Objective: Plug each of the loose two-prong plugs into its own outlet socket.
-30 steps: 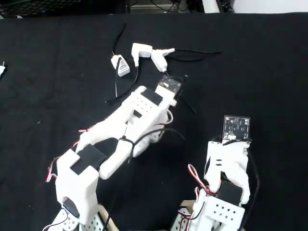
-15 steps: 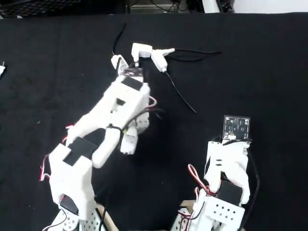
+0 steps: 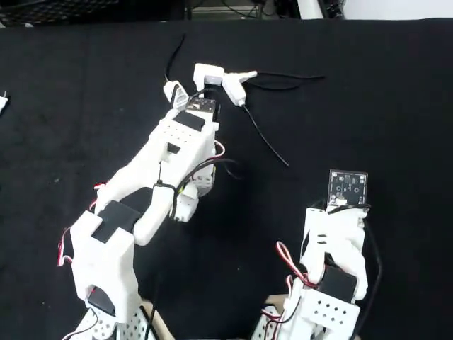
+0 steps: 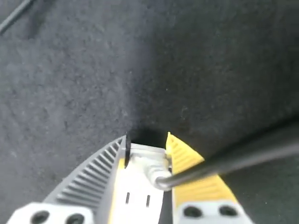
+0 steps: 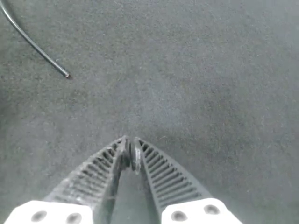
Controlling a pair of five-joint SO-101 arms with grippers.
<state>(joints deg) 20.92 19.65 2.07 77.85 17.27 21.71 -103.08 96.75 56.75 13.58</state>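
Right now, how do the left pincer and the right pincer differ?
The left pincer is shut on a white socket with two slots; the right pincer is shut on nothing. The left pincer has one yellow finger; the right pincer's fingers are both grey. Both face the black cloth.

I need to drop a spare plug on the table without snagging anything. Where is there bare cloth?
Bare cloth lies at the far right, beyond the right arm and right of the loose black cord. Another patch lies left of the left arm. The far middle is crowded: white plugs and the left gripper holding a white connector.
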